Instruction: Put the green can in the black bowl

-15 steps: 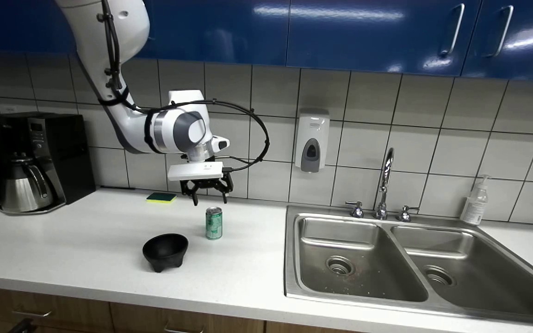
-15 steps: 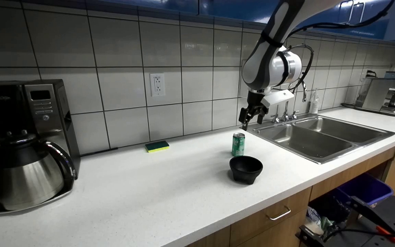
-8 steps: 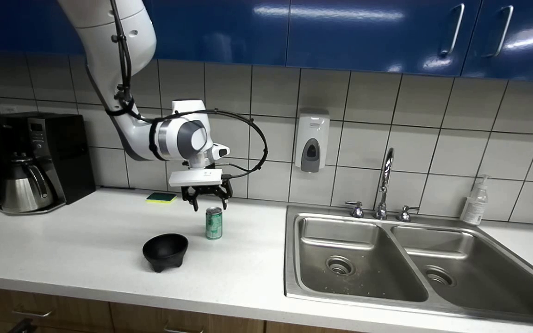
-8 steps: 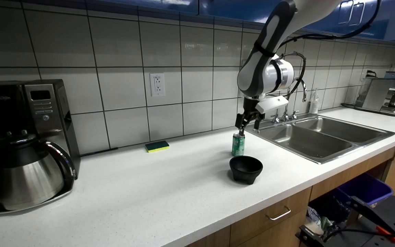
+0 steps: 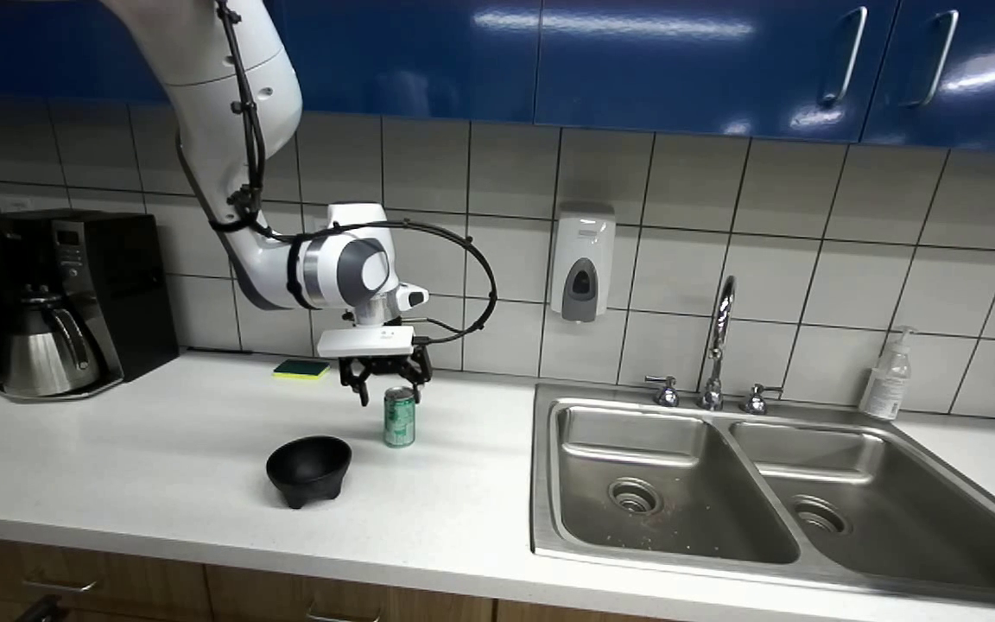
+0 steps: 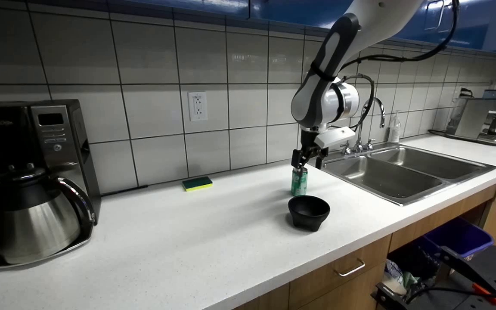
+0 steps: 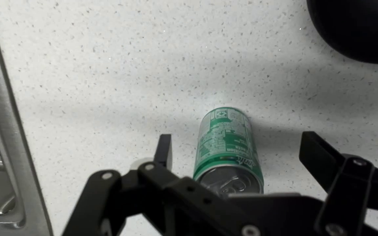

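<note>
Green can (image 7: 226, 141) stands between end effector's (image 7: 236, 147) parted jaws.

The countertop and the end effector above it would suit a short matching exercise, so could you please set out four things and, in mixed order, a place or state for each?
Things:
1. green can
2. black bowl
3. sponge
4. end effector

Places and states:
A. round, with a wide mouth
B. open and pointing downward
C. upright, with printing on its side
D. lying flat near the tiled wall

Right pairs: 1-C, 2-A, 3-D, 4-B
</note>
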Controlling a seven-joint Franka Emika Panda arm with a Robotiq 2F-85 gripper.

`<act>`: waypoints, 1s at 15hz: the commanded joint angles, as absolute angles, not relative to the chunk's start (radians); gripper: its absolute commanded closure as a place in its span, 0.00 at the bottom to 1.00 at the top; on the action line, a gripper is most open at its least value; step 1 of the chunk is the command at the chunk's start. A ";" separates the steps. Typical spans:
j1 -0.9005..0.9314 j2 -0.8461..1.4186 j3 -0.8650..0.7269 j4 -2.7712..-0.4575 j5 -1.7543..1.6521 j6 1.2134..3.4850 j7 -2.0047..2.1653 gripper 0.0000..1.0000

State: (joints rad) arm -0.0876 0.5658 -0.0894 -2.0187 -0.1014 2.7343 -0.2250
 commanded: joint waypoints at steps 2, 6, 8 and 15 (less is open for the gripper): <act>-0.093 0.636 -0.079 -1.916 -0.105 2.658 -0.192 0.00; -0.092 0.689 -0.074 -1.848 -0.103 2.618 -0.189 0.00; -0.091 0.717 -0.072 -1.812 -0.103 2.594 -0.186 0.00; -0.094 0.797 -0.070 -1.699 -0.100 2.529 -0.175 0.00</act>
